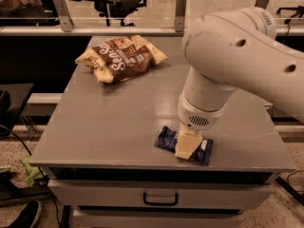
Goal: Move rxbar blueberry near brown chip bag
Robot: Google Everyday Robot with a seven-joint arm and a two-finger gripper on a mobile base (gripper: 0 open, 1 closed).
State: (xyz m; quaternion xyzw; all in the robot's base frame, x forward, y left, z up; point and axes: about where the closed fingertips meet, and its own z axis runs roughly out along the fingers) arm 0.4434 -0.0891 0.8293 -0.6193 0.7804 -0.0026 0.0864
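The rxbar blueberry (166, 139) lies flat near the front right edge of the grey table (118, 122), its dark blue wrapper showing on both sides of my gripper. My gripper (186, 145) points down from the big white arm (237, 51) and sits right on the middle of the bar, covering it there. The brown chip bag (121, 57) lies crinkled at the table's far left, well apart from the bar.
The table has a front drawer with a dark handle (160, 201). A railing with metal posts (61, 11) runs behind the table. A dark surface (12, 99) stands at the left, and a shoe (23, 216) shows on the floor.
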